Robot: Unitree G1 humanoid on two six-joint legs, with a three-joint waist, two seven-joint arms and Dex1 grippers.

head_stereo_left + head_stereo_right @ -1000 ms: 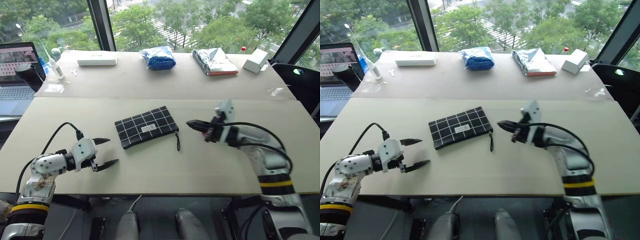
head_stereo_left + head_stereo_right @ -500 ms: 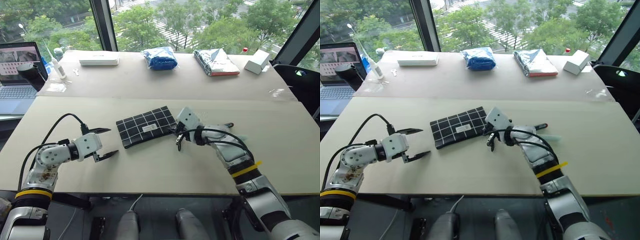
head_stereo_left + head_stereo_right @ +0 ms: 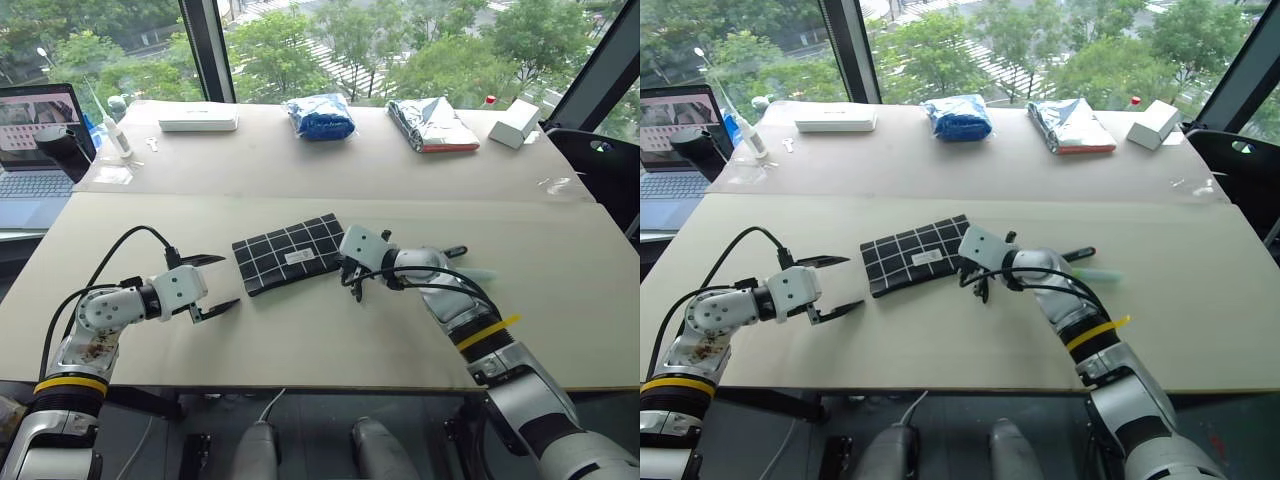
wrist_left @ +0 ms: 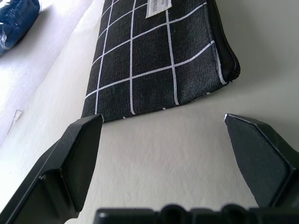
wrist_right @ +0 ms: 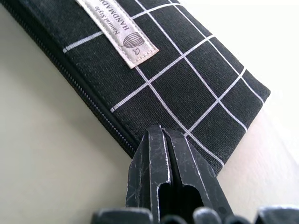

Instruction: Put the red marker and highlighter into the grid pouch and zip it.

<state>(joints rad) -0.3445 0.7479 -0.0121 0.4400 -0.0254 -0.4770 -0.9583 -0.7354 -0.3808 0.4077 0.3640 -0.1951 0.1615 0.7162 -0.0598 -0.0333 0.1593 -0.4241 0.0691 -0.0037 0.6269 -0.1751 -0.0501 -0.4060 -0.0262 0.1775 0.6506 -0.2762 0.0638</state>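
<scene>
The left gripper [image 3: 212, 284] sits nearest, low over the table [image 3: 330, 345], jaws spread wide and holding nothing, its fingertips aimed at the near short end of the grid pouch [image 3: 293, 252], just short of it. The pouch lies flat at mid-table, white label up, zipper along its near long edge. The right gripper [image 5: 161, 140] has its jaws pressed fully together, tips at the zipper edge near the pouch's right-hand corner, by the pull strap [image 3: 356, 288]; whether they pinch anything cannot be told. Beyond the right forearm, the red marker [image 3: 1077, 254] and the highlighter [image 3: 1098, 275] lie on the table, outside the pouch. On the far table section rest a white box [image 3: 198, 122], a blue packet [image 3: 318, 115] and a silver packet [image 3: 430, 123].
</scene>
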